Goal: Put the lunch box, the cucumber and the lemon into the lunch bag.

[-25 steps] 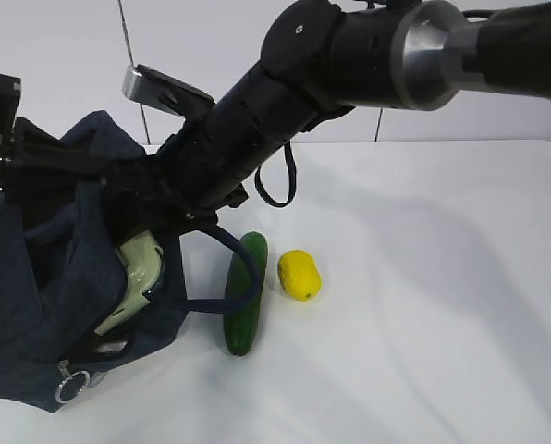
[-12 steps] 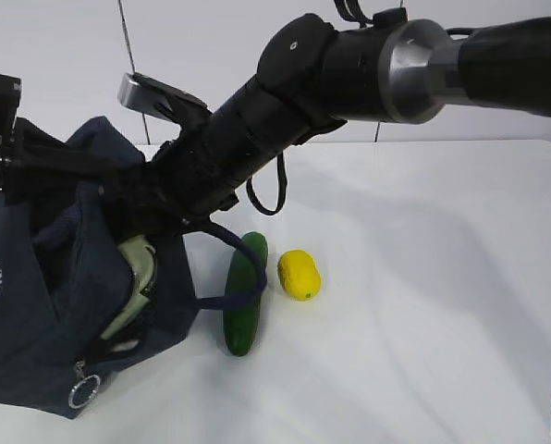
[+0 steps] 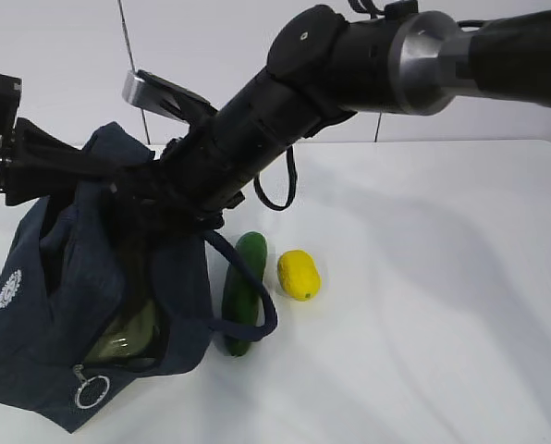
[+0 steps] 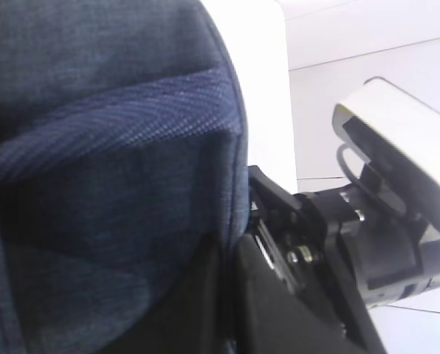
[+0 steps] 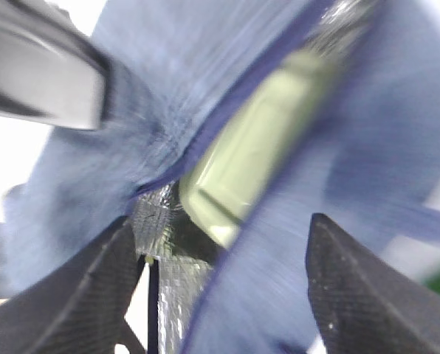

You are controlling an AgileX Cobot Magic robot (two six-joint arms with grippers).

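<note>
One navy fabric lunch bag (image 3: pixel 63 314) near the worktop's left edge, containing one pale-green-lidded lunch box (image 5: pixel 257 140). One dark green cucumber (image 3: pixel 241 291) and one yellow lemon (image 3: pixel 299 274) lie beside it. Right gripper (image 5: pixel 220 287) spread, empty; left gripper (image 3: pixel 17 171) pinched on bag fabric.

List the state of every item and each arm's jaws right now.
Dark navy fabric lunch bag: open, held at its top edge.
Pale green-lidded lunch box: inside the bag.
Dark green cucumber: lying on the table, outside.
Yellow lemon: on the table, outside.
Left gripper: jaws shut on bag fabric.
Right gripper: jaws open.
</note>
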